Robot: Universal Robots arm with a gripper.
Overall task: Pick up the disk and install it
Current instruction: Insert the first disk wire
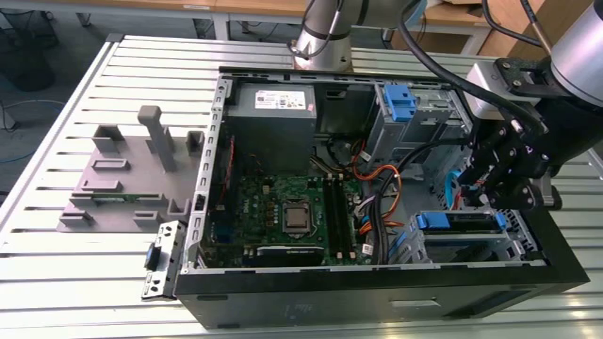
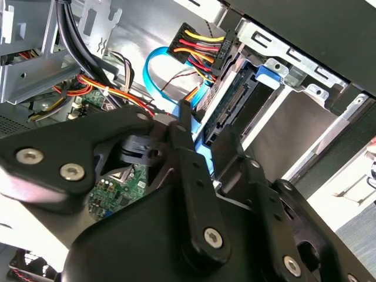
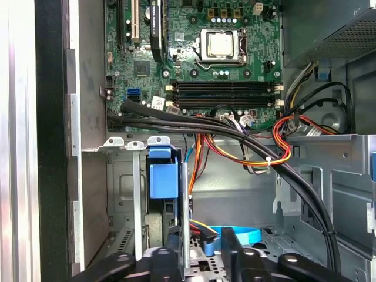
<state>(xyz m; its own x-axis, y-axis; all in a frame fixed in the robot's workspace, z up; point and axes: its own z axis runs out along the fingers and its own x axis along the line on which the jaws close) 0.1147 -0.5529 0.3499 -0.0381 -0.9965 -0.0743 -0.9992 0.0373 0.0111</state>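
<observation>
Jaws (image 2: 202,144) apart, straddling edge of disk (image 2: 232,103), which sits on edge in drive cage (image 2: 305,88) at case corner, connector side facing power cable bundle (image 2: 197,50) and blue data cable (image 2: 158,73). In exterior view, gripper (image 1: 504,191) hangs over cage beside blue latch (image 1: 433,221). Motherboard (image 1: 282,212) lies mid-case; grey fixture (image 1: 123,176) on counter (image 1: 56,268) at the exterior view's left.

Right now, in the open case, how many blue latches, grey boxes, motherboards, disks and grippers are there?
blue latches: 2
grey box: 1
motherboard: 1
disk: 1
gripper: 1
Total: 6
</observation>
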